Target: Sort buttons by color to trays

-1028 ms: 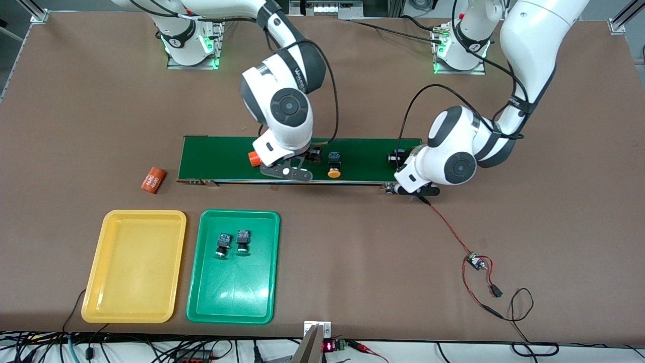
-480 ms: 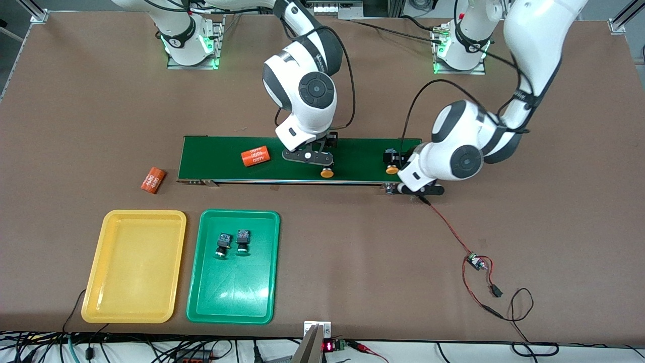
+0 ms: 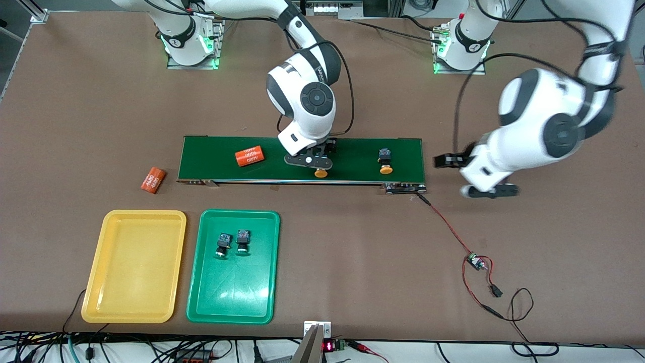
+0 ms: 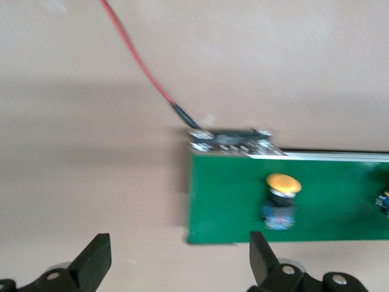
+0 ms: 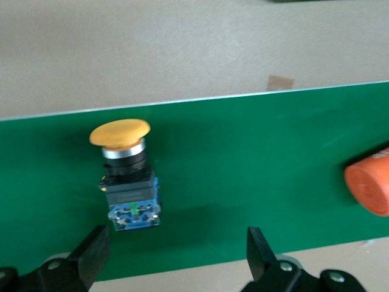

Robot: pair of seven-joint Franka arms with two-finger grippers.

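Observation:
Two orange-capped buttons lie on the dark-green belt [image 3: 352, 156]. One button [image 3: 320, 173] lies right under my right gripper [image 3: 308, 160], which is open over the belt. In the right wrist view this button [image 5: 124, 176] lies just ahead of one finger, not between the two of my right gripper [image 5: 176, 252]. The other button [image 3: 385, 164] lies near the belt's end toward the left arm, and shows in the left wrist view [image 4: 281, 201]. My left gripper [image 3: 471, 176] is open and empty over bare table off that belt end [image 4: 177, 261]. Two green-capped buttons [image 3: 221, 244] [image 3: 242, 241] lie in the green tray [image 3: 232, 302]. The yellow tray [image 3: 133, 267] holds nothing.
An orange cylinder [image 3: 249, 156] lies on the belt toward the right arm's end, and its end shows in the right wrist view [image 5: 371, 188]. A second cylinder [image 3: 152, 180] lies on the table off that belt end. A red wire [image 3: 448, 227] runs from the belt's motor to a small board [image 3: 473, 262].
My left gripper let go of an orange-capped button on the belt and swung off the belt's end. My right gripper moved along the belt to above the other orange-capped button.

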